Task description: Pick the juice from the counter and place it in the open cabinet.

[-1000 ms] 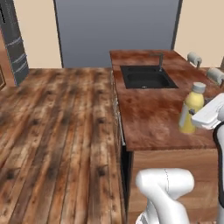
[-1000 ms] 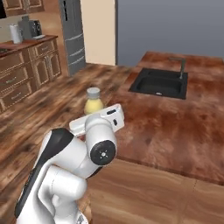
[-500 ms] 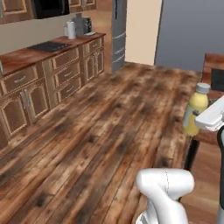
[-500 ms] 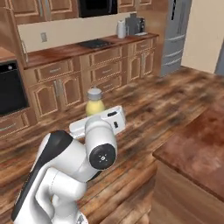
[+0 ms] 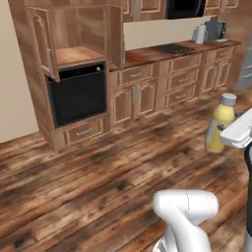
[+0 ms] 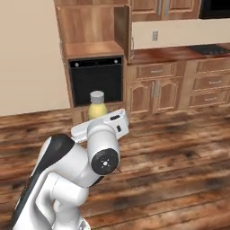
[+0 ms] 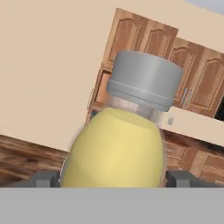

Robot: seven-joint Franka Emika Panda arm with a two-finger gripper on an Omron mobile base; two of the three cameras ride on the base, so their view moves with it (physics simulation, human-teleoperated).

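Juice (image 7: 116,148): small, light, rigid, likely slick; grasp its wide body.
Gripper (image 7: 114,178): clamped around the juice.
Cabinet (image 5: 74,42): open, beyond the juice.

juice (image 6: 97,108) base hidden behind arm, pincer (image 7: 114,178) tips barely visible

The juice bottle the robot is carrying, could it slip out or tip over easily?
The juice bottle looks smooth and rounded, so it could probably slip if the gripper loosened. It stands upright between the fingers now, so it seems steady. Its narrow neck and grey cap make it tallish, so on the cabinet shelf it might tip if bumped.
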